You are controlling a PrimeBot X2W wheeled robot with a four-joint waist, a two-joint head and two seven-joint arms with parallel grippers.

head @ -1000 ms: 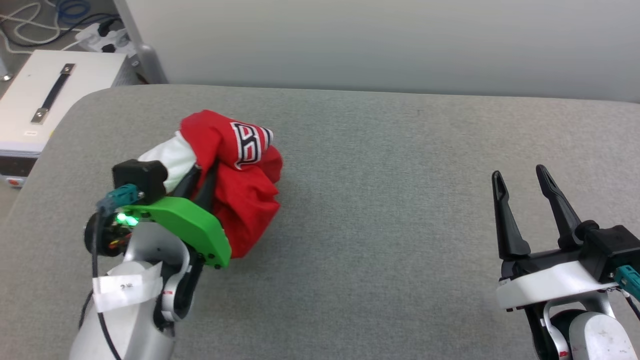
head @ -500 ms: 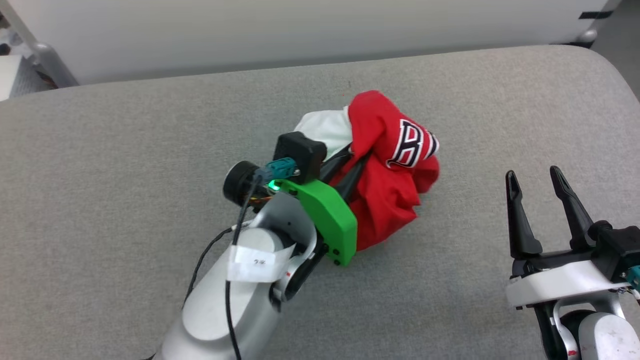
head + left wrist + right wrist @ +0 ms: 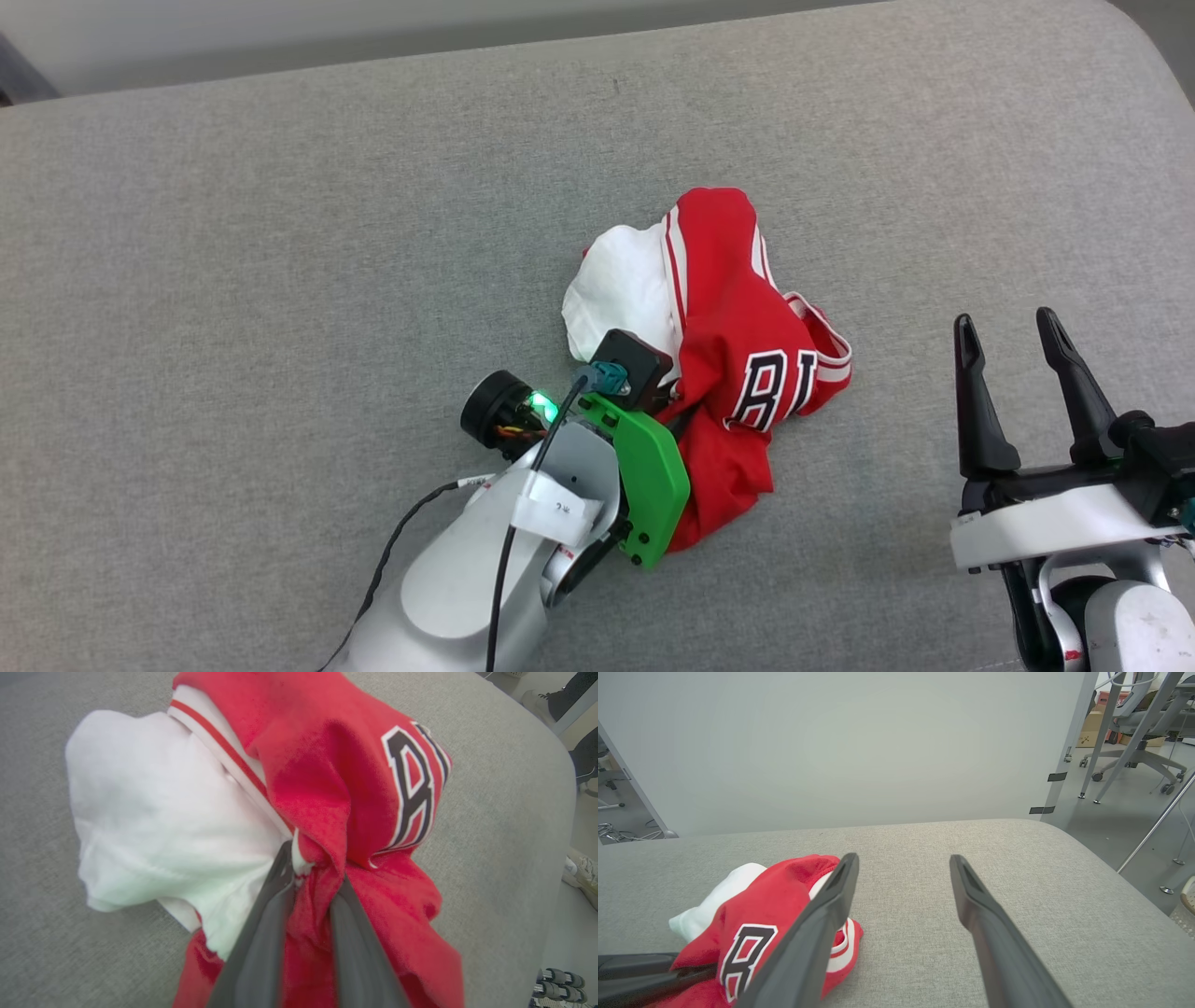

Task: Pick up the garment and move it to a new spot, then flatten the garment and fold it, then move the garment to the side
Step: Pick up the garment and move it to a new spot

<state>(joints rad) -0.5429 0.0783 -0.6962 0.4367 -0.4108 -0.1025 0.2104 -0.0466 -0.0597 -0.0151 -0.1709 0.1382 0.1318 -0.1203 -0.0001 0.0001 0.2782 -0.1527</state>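
The left tool (image 3: 310,870) is clamped on the garment (image 3: 738,308). Its two dark fingers (image 3: 261,952) pinch a gathered fold where red cloth meets the white sleeve panel (image 3: 149,812), and fabric bunches between and around them. Behind the fingers, the arm's green bracket (image 3: 653,476) sits just beside the lower edge of the heap. The garment rests crumpled on the grey counter (image 3: 280,233), right of its middle in the head view. The white panel is on the heap's left, and black letters (image 3: 770,387) with white outlines face up on its right. The right tool (image 3: 1005,322) hovers to the garment's right, near but apart from it, with its fingers spread wide and holding nothing. Beyond the counter's far edge stands a pale wall (image 3: 831,742).
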